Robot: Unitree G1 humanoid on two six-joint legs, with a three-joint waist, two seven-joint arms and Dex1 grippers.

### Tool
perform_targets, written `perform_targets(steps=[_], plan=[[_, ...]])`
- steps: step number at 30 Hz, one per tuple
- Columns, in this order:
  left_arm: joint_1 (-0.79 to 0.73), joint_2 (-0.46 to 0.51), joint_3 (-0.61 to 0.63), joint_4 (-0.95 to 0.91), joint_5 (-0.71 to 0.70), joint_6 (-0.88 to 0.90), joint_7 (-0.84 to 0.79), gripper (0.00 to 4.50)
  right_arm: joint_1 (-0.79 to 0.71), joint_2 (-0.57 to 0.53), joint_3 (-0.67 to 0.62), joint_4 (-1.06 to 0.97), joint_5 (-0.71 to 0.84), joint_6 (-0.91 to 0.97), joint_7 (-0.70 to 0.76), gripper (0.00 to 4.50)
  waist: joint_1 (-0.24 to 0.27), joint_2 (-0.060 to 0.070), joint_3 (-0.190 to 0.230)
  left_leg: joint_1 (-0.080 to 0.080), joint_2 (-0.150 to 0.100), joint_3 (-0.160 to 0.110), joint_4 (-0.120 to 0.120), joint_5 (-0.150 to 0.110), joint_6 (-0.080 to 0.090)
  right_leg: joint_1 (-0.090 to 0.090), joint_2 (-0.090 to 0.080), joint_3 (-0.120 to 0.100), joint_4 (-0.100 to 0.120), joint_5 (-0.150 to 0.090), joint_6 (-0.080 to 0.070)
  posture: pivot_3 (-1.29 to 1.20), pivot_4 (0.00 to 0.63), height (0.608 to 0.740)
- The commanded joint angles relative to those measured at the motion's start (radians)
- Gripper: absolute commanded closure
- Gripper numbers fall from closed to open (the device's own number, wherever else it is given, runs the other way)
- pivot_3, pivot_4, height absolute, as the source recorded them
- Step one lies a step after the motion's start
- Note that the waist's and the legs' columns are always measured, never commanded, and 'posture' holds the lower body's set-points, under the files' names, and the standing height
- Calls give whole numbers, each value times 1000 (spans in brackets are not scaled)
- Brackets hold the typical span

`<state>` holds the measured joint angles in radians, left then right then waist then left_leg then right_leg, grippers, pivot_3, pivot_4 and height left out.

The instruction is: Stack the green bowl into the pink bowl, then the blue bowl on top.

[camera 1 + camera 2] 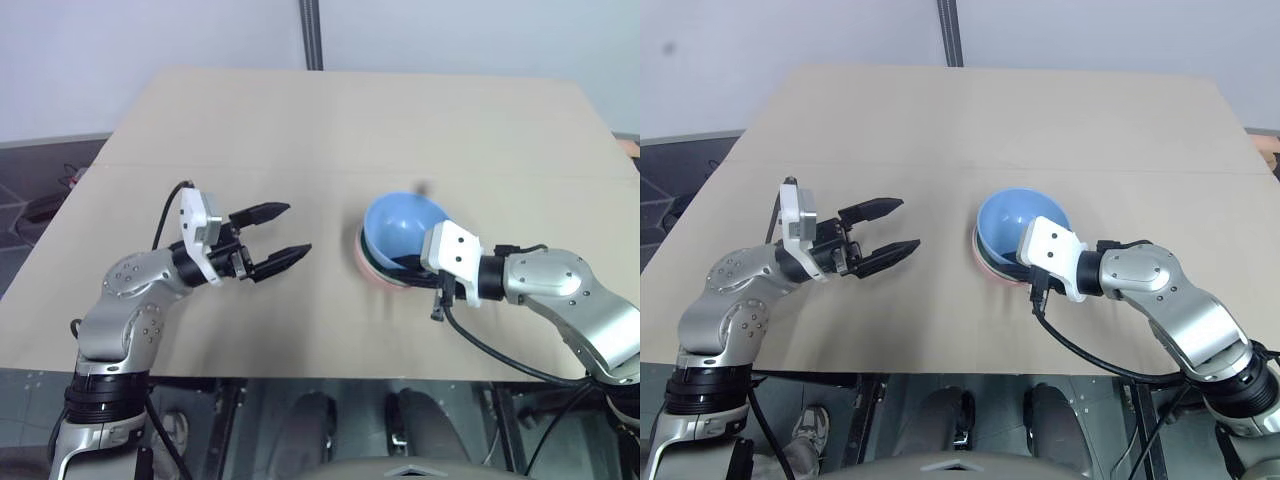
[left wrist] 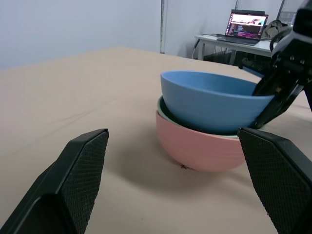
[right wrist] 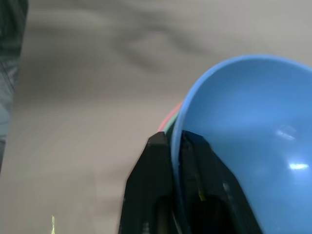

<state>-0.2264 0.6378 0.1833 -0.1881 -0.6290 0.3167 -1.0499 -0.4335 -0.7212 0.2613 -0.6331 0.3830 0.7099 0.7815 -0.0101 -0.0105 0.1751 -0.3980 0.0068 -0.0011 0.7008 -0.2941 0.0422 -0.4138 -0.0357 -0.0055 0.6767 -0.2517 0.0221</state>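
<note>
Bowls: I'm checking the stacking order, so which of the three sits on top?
The blue bowl, tilted, with the right gripper's fingers on its rim. The green bowl shows as a thin edge beneath it, and the pink bowl is at the bottom.

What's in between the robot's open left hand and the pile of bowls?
Nothing, just bare table between the left hand and the pink bowl. The left eye view shows it.

A pale wooden bench (image 1: 300,130) stands before a plain light wall (image 1: 150,40). A metal pole (image 1: 311,35) rises behind it. Beyond, a white desk (image 2: 229,45) carries an open laptop (image 2: 247,27).
</note>
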Motion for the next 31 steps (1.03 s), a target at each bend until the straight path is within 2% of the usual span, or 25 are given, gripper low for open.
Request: perform_targets(steps=[1, 3, 7, 11, 12, 14, 15, 21, 24, 27, 31], plan=[[6, 2, 21, -50, -9, -16, 12, 0, -25, 16, -41, -43, 17, 0, -10, 2597, 2, 0, 0, 0, 0, 0, 0, 0, 0, 0, 0, 0, 0, 0, 0, 0, 150, 740], [9, 0, 22, -52, -5, -19, 22, 0, -27, 35, -93, -56, 60, 24, -28, 1646, 4, 0, 0, 0, 0, -1, 0, 0, 0, 0, 0, -1, 0, 0, 0, 0, 150, 740], [18, -11, 29, -61, 10, -36, 55, 0, -19, 71, -247, -61, 170, 64, -68, 1646, 5, 0, 0, -1, 0, -1, 0, 0, 0, 0, -1, -1, -1, 0, 0, 0, 150, 740], [61, -4, 54, -86, -27, -18, 48, 0, 78, -19, -405, -7, 188, 37, -10, 1646, 9, 0, 0, -1, 0, -1, 0, 0, 0, 1, -1, -1, -1, 0, 0, 0, 150, 740], [75, 0, 59, -95, -17, -23, 56, 0, 121, -38, -448, 10, 187, 23, 2, 951, 9, 0, 0, -1, 0, -1, 0, 0, 0, 1, -1, -1, -2, 0, 0, 0, 150, 740], [104, 10, 74, -109, -3, -17, 76, 0, 213, -67, -534, 42, 174, -14, 24, 234, 15, 0, 0, -1, 0, -1, -1, 0, 0, 1, -1, -1, -3, 0, 0, 0, 150, 740], [121, 18, 84, -117, 0, -9, 84, 0, 259, -79, -575, 55, 174, -27, 37, 44, 17, 0, 0, -1, 0, -2, -1, 0, 0, 1, -1, -2, -4, 0, 0, 0, 150, 740], [266, 76, 177, -165, -28, 17, 81, 0, 530, -122, -785, 120, 167, -110, 129, 44, 22, 0, 0, -1, 0, -1, -2, 0, 0, 2, -1, -1, -5, 0, 0, 0, 150, 740], [354, 116, 244, -191, -15, -16, 27, 0, 642, -127, -883, 151, 152, -160, 181, 44, 23, 0, 0, 0, 1, -1, -2, 0, 0, 2, -1, -1, -5, 0, 0, 0, 150, 740], [380, 141, 281, -197, -63, 41, 29, 0, 691, -129, -921, 159, 146, -197, 199, 44, 24, 0, 0, 1, 1, 0, -2, 0, 0, 3, -1, -1, -5, 0, 0, 0, 150, 740], [388, 169, 280, -211, -35, 33, 23, 0, 710, -132, -925, 166, 144, -212, 208, 44, 23, 1, 0, 2, 1, 0, -1, 0, 1, 4, -1, -1, -5, -2, -3, 0, 150, 740]])
